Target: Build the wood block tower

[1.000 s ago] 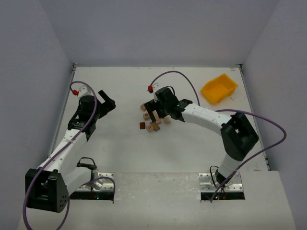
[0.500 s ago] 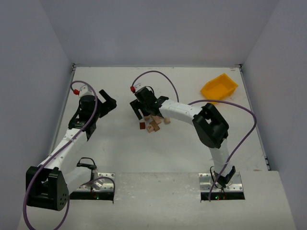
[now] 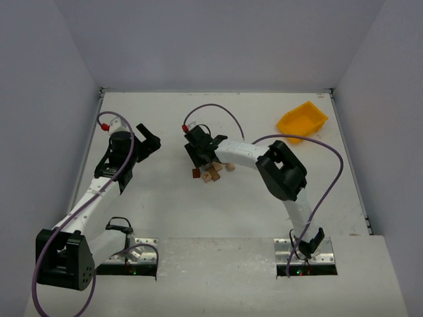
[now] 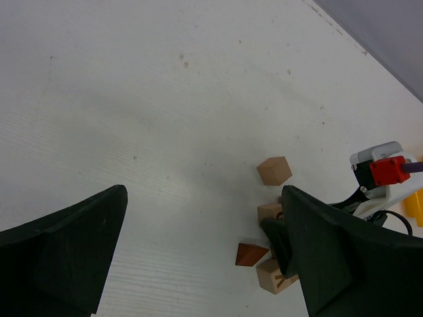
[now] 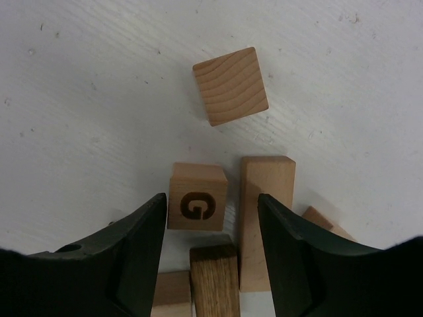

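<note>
1. The wood block tower is not yet built. Its pieces lie flat in a loose cluster on the white bench (image 3: 165,198), around the pale wooden cube lettered "G" (image 5: 197,206).
2. Your right hand (image 5: 210,199) hangs over that G cube with its fingers spread apart and nothing held. One finger is outside the cube's left face. The other is over the pale oblong wooden block (image 5: 266,218) that lies just beside the G cube.
3. The main risk is that this finger comes down on the oblong block instead of in the narrow gap beside the G cube. That would tip or shove the block and scatter the cluster.
4. If you close too wide, you could pinch the cube and the oblong together, and the grip would be skewed.
5. A darker tan wooden block (image 5: 215,277) lies close against the G cube's near side, so it may drag along on a lift.
6. The plain pale wooden cube (image 5: 230,86) sits apart beyond the G cube and is safe from contact.
7. The dark reddish-brown block (image 3: 196,173) rests near the G cube at the cluster's edge, where a sideways sweep could knock it.
8. Your left hand (image 3: 149,142) waits well apart from the G cube, fingers wide and empty, so it is no hazard.
9. The yellow plastic bin (image 3: 302,121) stands well away from the G cube.
</note>
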